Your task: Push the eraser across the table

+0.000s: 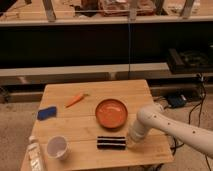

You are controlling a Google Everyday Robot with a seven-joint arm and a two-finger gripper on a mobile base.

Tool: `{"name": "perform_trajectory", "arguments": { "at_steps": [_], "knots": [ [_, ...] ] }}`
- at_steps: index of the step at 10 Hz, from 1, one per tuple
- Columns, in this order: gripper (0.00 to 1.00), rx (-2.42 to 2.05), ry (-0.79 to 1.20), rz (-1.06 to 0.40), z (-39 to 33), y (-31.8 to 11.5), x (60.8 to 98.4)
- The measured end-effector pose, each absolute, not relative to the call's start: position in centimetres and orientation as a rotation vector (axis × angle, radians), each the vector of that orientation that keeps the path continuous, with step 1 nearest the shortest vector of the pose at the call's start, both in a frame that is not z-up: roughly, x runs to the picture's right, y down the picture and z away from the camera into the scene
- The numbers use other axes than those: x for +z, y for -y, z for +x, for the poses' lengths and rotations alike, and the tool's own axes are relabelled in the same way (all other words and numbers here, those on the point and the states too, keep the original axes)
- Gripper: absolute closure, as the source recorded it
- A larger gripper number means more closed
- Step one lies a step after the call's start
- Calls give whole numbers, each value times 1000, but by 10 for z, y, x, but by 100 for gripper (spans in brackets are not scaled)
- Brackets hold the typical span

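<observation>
The eraser [111,143] is a long flat black block with two pale stripes. It lies near the front edge of the light-brown plank table [75,95], just in front of the orange plate [111,113]. My gripper [131,140] is at the end of the white arm that reaches in from the right. It is low over the table, right at the eraser's right end.
An orange carrot [74,100] lies at the back left of the table. A small blue pad [47,113] sits at the left edge. A white cup [57,148] and a clear bottle [35,154] stand at the front left. Grey shelves [100,70] run behind.
</observation>
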State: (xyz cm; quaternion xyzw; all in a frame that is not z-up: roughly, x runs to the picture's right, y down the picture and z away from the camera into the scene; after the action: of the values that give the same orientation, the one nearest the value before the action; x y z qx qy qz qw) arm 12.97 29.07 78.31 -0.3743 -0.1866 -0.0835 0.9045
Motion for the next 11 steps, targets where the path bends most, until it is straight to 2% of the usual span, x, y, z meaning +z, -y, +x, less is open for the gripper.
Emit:
{"name": "perform_trajectory", "arguments": {
  "at_steps": [11],
  "knots": [
    [100,-227,397,-779,83,-282,796]
  ]
}}
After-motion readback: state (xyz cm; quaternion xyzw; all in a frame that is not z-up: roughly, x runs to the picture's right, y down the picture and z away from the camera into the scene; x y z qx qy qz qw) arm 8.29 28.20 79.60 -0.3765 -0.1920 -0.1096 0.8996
